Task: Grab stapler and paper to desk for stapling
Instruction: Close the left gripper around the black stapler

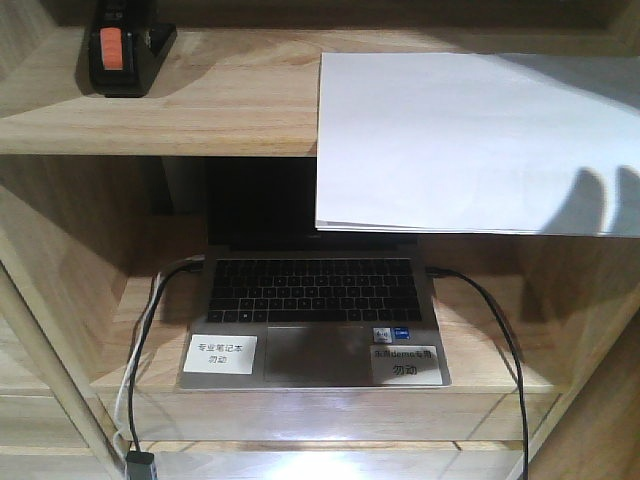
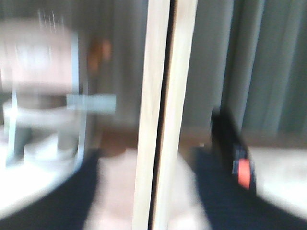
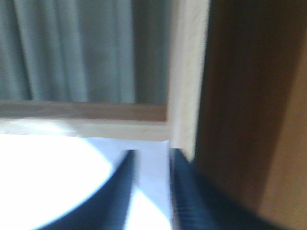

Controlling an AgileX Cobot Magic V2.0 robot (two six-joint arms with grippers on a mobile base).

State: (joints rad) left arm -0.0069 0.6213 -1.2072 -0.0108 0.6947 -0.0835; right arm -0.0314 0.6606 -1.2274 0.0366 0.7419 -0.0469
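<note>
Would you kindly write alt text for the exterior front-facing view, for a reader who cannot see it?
White paper overhangs the front edge of a wooden shelf at right, with a black stapler, orange-labelled, at its left end. Below, an open laptop sits with cables plugged in.

Paper (image 1: 470, 140) overhangs the shelf (image 1: 200, 110) edge with open room beneath.

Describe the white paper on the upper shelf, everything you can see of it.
The plain white rectangular paper lies flat on the right part of the light wooden upper shelf, blank and uncreased. Its front part overhangs the shelf edge, unsupported, above the open grey laptop. Finger-shaped shadows fall on its near right corner. The blurred right wrist view shows the dark right gripper open over its right edge; contact cannot be told. Sheet count unclear.
</note>
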